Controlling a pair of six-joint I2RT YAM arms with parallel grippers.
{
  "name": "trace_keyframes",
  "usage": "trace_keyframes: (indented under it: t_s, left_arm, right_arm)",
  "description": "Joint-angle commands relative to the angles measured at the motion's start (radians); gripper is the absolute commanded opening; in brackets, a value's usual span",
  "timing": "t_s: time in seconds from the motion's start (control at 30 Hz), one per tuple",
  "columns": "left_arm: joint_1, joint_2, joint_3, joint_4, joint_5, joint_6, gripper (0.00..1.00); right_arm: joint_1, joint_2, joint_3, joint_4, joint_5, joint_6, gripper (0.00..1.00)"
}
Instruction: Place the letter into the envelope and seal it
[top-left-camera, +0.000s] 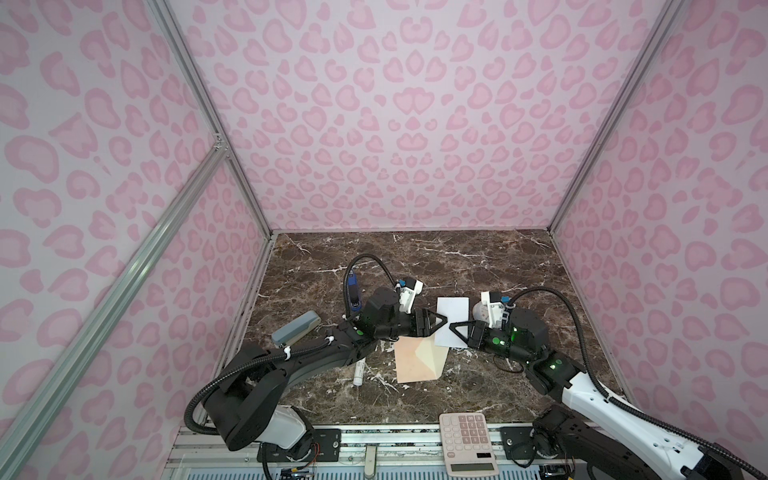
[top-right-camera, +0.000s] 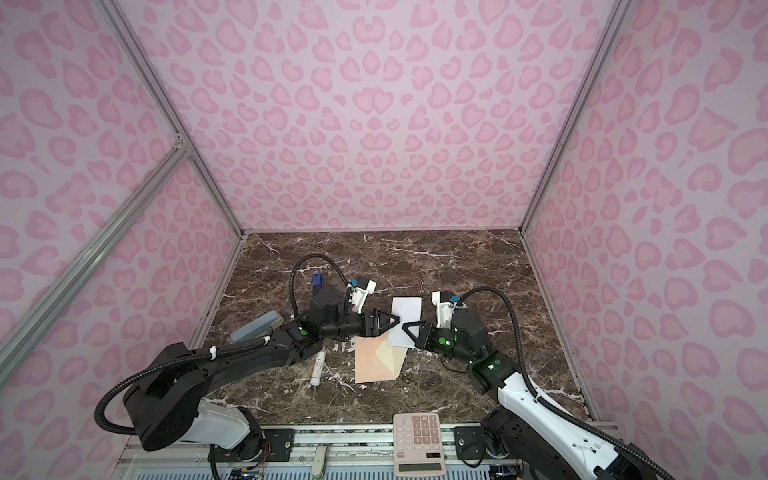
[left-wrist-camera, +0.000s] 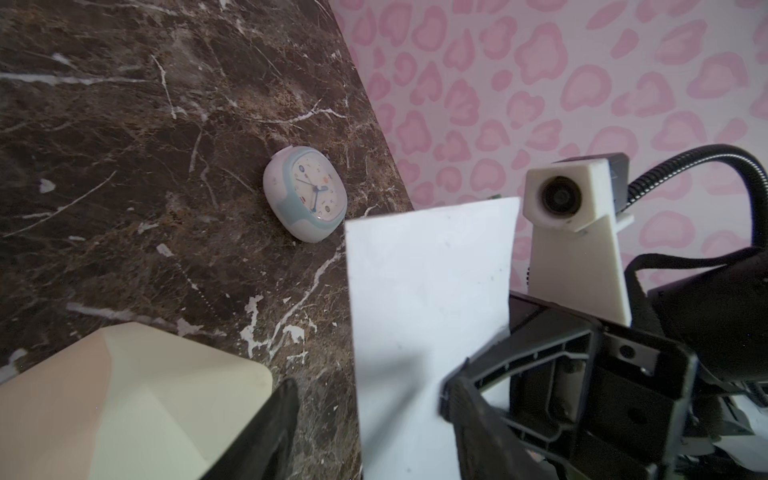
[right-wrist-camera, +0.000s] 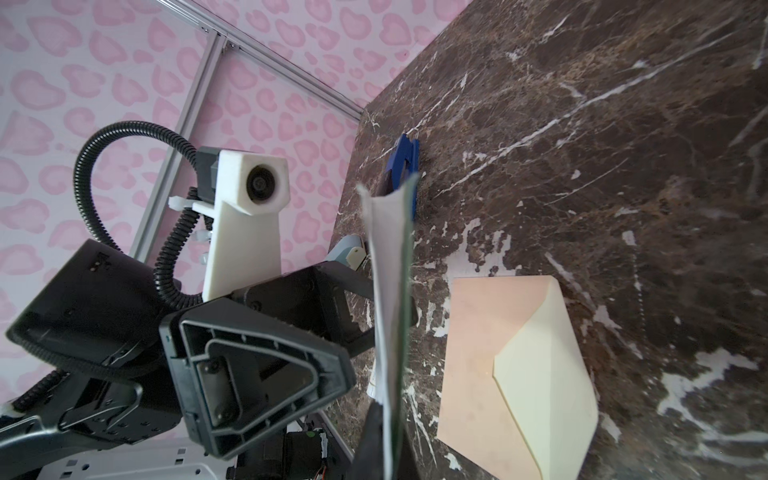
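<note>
**Letter insertion: align before entry**

The right gripper (top-left-camera: 454, 327) is clamped on one edge of the letter (top-left-camera: 453, 309) and holds it raised off the table (top-left-camera: 457, 257), near the far edge of the envelope (top-left-camera: 411, 361). The left gripper (top-left-camera: 442, 322) sits at the letter's opposite edge with its jaws parted, gripping nothing. The envelope lies flat with its flap open and the cream inside facing up.

Recommended procedure, judged from this position:

1. Turn the letter until its leading edge runs parallel to the envelope's mouth.
2. Pin the envelope's peach body with the left gripper (an unpinned envelope will likely slide on the marble).
3. Lower the letter at a shallow angle and feed its edge under the pocket lip, not over it.
4. Advance slowly. The sheet is thin, curls at its free end in the right wrist view, and may buckle if a corner catches.
</note>
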Motion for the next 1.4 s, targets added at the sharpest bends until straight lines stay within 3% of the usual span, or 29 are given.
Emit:
trace_keyframes:
  t_s: [0.0, 0.2, 0.33, 0.43, 0.63, 0.97, 1.17, 1.37]
  left_arm:
    - [0.004, 0.003, -0.004, 0.118, 0.048, -0.030, 0.52]
    - [0.013, -0.013, -0.016, 0.122, 0.045, -0.028, 0.25]
    - [0.013, -0.009, -0.028, 0.164, 0.062, -0.043, 0.08]
    - [0.013, -0.003, -0.039, 0.201, 0.075, -0.059, 0.05]
    - [0.013, -0.004, -0.054, 0.234, 0.084, -0.077, 0.07]
    - [0.013, -0.005, -0.074, 0.256, 0.089, -0.092, 0.15]
    - [0.014, -0.008, -0.078, 0.248, 0.080, -0.093, 0.26]
    - [0.028, -0.026, -0.095, 0.253, 0.061, -0.103, 0.48]
  right_arm:
    - [0.000, 0.005, -0.011, 0.071, -0.023, 0.018, 0.00]
    - [0.001, 0.031, -0.022, 0.130, -0.070, 0.032, 0.03]
    - [0.001, 0.060, -0.019, 0.177, -0.116, 0.041, 0.21]
    - [0.001, 0.088, -0.004, 0.187, -0.140, 0.038, 0.31]
    - [0.003, 0.142, 0.010, 0.243, -0.173, 0.051, 0.31]
    - [0.004, 0.188, 0.022, 0.276, -0.194, 0.062, 0.16]
    - [0.004, 0.209, 0.040, 0.236, -0.221, 0.031, 0.05]
    - [0.003, 0.209, 0.047, 0.177, -0.218, -0.006, 0.00]
